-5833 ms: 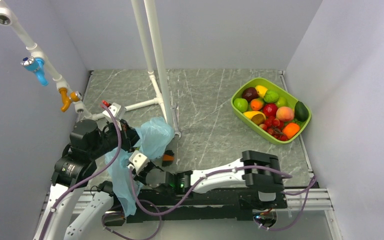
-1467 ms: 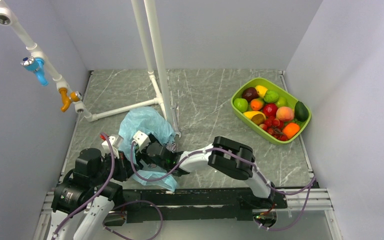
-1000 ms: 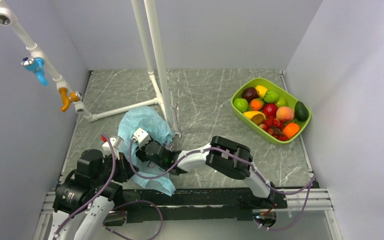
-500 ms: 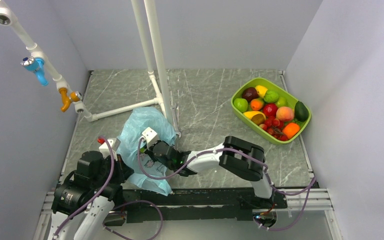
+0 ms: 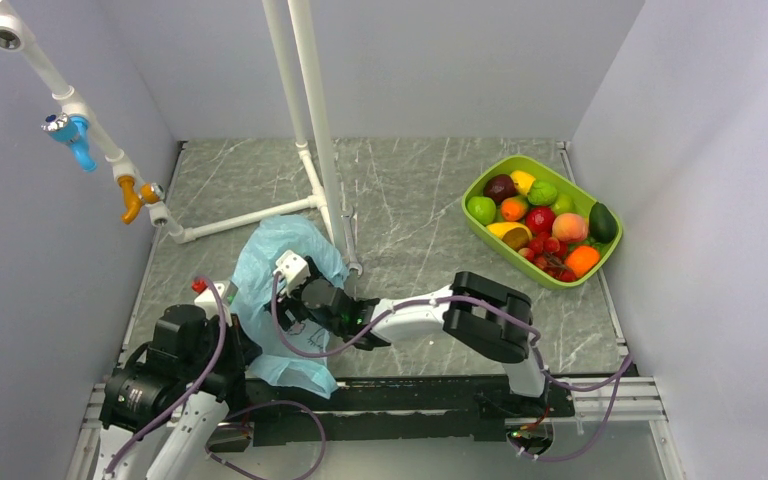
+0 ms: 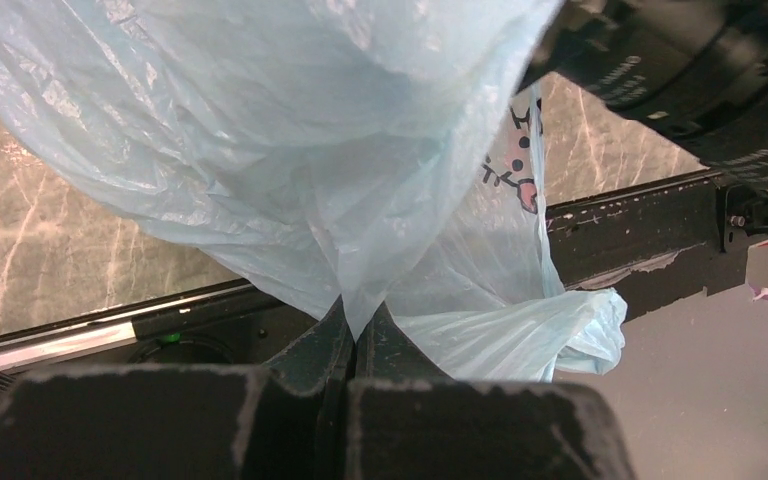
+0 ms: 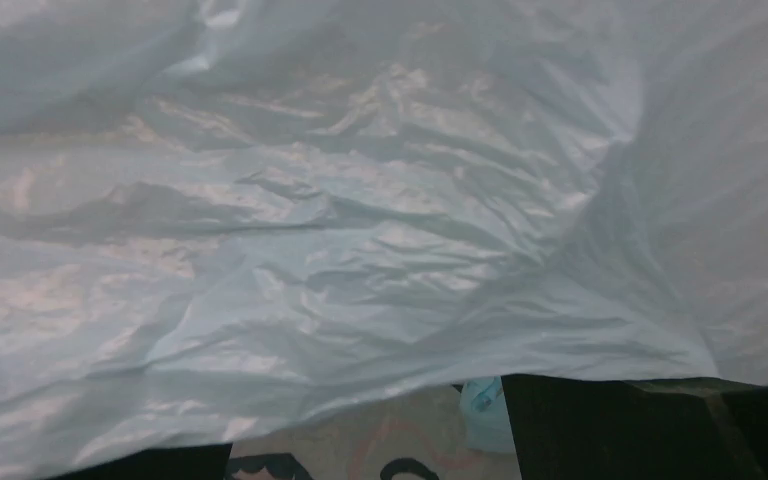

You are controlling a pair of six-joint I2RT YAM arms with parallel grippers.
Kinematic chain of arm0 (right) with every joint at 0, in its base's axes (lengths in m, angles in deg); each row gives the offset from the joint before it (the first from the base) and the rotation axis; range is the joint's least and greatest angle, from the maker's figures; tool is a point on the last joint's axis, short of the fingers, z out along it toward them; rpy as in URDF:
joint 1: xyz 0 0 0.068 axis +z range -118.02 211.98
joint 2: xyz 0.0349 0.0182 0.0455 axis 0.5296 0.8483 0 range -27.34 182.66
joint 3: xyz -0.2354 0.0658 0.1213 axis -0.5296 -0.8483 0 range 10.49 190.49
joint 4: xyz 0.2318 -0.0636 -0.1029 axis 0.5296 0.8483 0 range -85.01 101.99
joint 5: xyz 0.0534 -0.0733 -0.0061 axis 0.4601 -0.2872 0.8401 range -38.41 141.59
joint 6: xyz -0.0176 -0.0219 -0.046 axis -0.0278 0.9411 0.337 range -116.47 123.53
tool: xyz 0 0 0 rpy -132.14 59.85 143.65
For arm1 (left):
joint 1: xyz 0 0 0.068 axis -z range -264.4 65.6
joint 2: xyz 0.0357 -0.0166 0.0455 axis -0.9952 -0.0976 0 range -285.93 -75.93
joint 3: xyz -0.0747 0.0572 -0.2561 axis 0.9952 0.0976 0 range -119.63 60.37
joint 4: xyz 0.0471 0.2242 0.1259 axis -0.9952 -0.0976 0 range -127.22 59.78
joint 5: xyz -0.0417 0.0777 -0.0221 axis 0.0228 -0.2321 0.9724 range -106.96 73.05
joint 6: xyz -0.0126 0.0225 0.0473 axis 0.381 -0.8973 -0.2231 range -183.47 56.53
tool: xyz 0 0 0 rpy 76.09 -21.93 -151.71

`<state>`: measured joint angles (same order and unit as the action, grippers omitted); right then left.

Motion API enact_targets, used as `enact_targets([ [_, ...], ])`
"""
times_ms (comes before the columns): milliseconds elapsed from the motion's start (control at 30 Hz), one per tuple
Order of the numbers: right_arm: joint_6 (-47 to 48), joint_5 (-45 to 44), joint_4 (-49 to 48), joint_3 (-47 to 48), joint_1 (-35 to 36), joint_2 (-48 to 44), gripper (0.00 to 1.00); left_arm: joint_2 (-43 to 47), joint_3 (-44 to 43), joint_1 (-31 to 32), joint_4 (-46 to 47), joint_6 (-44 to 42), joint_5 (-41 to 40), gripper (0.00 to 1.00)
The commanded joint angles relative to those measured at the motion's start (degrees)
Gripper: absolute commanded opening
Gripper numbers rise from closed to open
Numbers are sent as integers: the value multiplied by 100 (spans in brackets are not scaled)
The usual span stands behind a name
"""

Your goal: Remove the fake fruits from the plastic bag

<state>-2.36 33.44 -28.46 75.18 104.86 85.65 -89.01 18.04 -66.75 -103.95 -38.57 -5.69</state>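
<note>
Starting nearest, at the left gripper [image 6: 353, 335]: clamping fully shut on a gathered fold of the plastic bag [image 6: 260, 150], pinching the film right at the fingertips. Comparing with the overhead views of the last seconds: finding this arm drawn back toward the near-left corner, trailing the bag's tail over the near table edge rather than hoisting the bag up as it was some seconds back.

Moving outward to the right gripper [image 7: 380, 452]: reaching across into the bag's middle, showing dark fingers [image 7: 610, 425] standing apart at the foot of its own view, pinching nothing visible, carrying loose film draped over them. Noting a slight leftward shift of its wrist in the last half second and its elbow swung rightward over the last second.

Seeing no lump or colour through the film in either wrist view. Judging the bag slack and perhaps already emptied, while not ruling out something in a hidden fold.

Looking farther: passing the white pipe frame [image 5: 318, 120] just behind the bag, then finding the fake fruits [image 5: 540, 220] heaped in the lime-green tray [image 5: 526, 160] at the far right, well apart from the bag and matching the earlier views piece for piece. Reading this as probing rather than extracting, and counting no new fruit out.
</note>
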Motion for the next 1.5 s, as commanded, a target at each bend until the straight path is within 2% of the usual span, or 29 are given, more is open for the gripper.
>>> enact_targets([
  [0,5,-129,83,528,-35,401,87,-112,-209,-25,-62,7,-43,0],
  [167,114,-124,319,871,-80,804,94,-118,-109,-25,-156,-2,-31,0],
  [333,239,-174,409,998,-98,1167,94,-36,-38,-25,-130,-3,6,0],
  [433,206,-306,674,1263,-107,1379,91,-21,91,-25,-50,24,40,0],
  [800,-3,-369,492,1460,-121,1363,68,55,211,-25,119,36,104,0],
  [1200,-151,-250,414,1139,-142,694,24,121,242,-26,146,66,86,0],
  [1467,-397,-112,384,609,-143,-96,13,278,251,-25,152,97,64,0],
])
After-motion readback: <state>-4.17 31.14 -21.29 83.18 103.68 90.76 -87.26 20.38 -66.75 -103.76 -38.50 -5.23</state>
